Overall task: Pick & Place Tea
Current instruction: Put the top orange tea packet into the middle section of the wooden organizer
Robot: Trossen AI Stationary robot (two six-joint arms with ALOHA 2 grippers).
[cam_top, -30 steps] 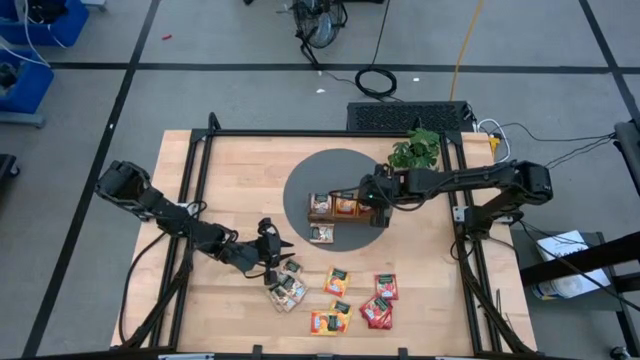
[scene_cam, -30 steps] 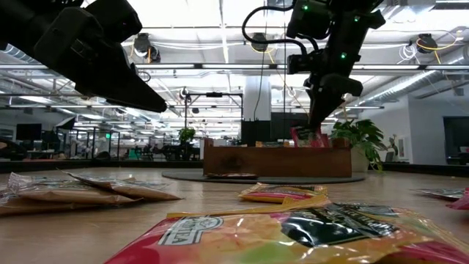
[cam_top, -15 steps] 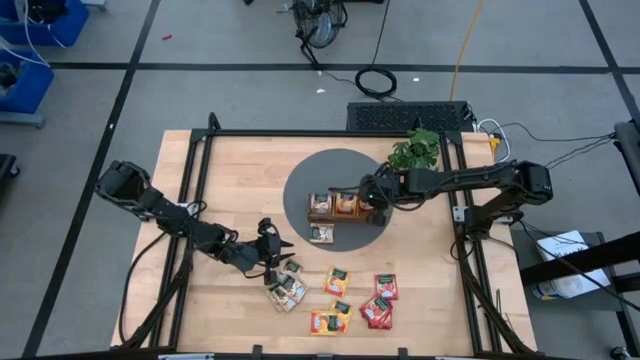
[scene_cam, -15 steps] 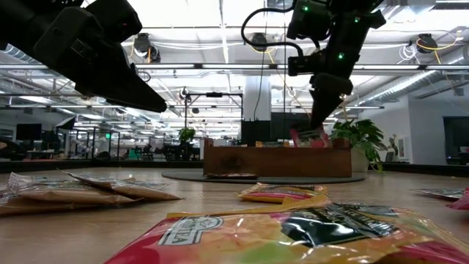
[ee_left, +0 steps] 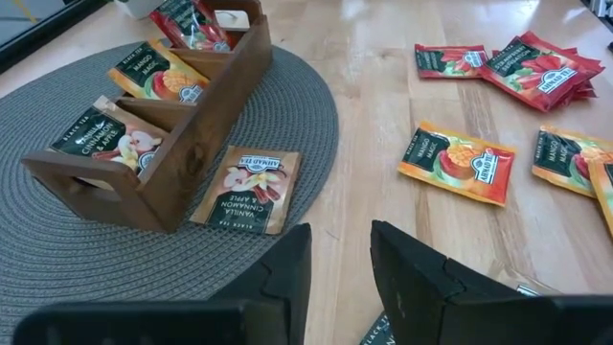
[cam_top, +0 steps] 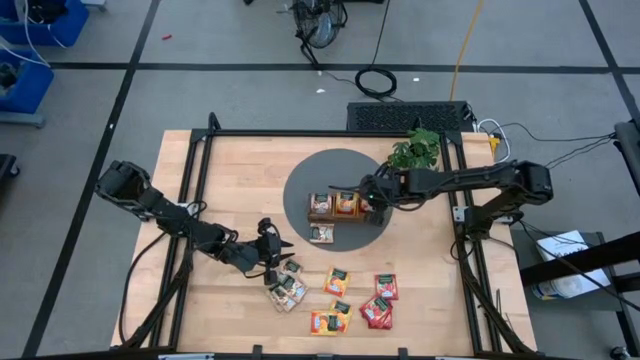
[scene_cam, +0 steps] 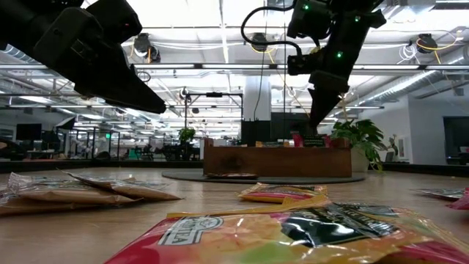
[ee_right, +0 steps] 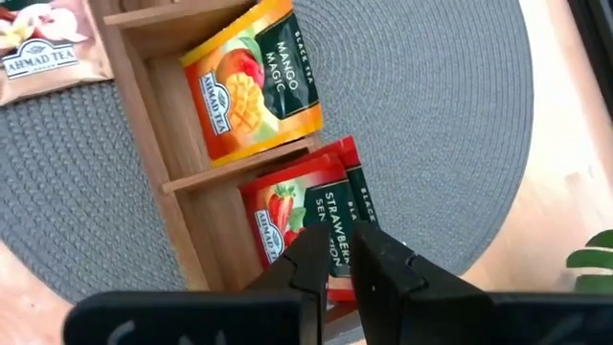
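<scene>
Two dark grippers: right (ee_right: pixel 332 251) barely parted over red strawberry sachets (ee_right: pixel 305 216) in brown wooden tray (ee_right: pixel 153 115), frame centre; left (ee_left: pixel 337 259) empty, half-open.

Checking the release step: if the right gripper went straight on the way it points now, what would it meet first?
Most likely the red strawberry sachet in the tray's end compartment, right beneath the right gripper; the gap is unclear.
</scene>
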